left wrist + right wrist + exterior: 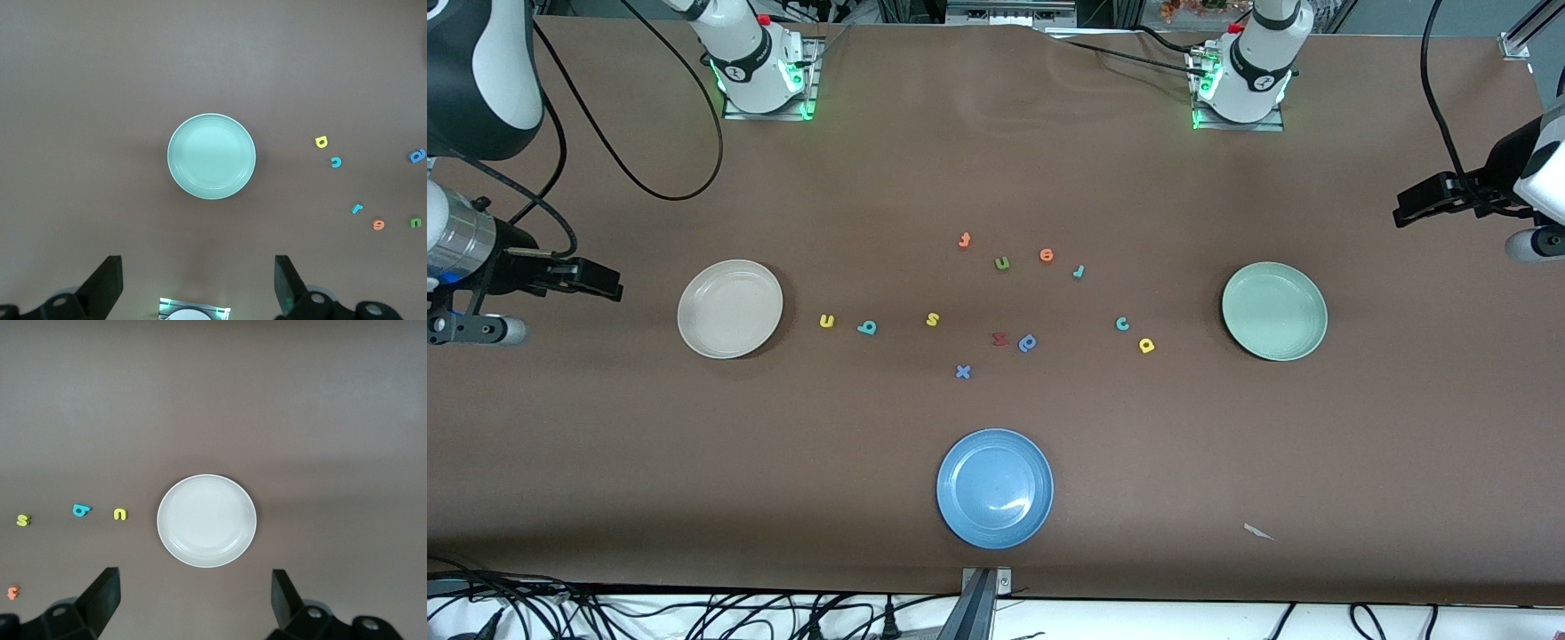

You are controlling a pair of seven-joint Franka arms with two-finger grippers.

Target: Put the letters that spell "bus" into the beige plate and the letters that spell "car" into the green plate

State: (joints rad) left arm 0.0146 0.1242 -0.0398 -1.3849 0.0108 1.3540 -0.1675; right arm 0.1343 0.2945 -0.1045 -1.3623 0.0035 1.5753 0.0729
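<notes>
A big brown table [694, 462] holds a blue plate [994, 488] closest. Farther in, the beige plate [729, 308], yellow "u" [826, 321], teal "b" [866, 328], yellow "s" [932, 319], teal "c" [1121, 324], yellow "a" [1146, 345] and green plate [1273, 310] make a row. The thin "r" [1078, 271] lies farther still. The left gripper [199, 283] and right gripper [195, 600] hang spread wide, holding nothing, each high above its end of the table.

brown table [996, 160] under my arms: beige plate [730, 308], green plate [1274, 311], blue plate [995, 488] nearest the camera; small foam letters [932, 319] scattered between the beige and green plates.
</notes>
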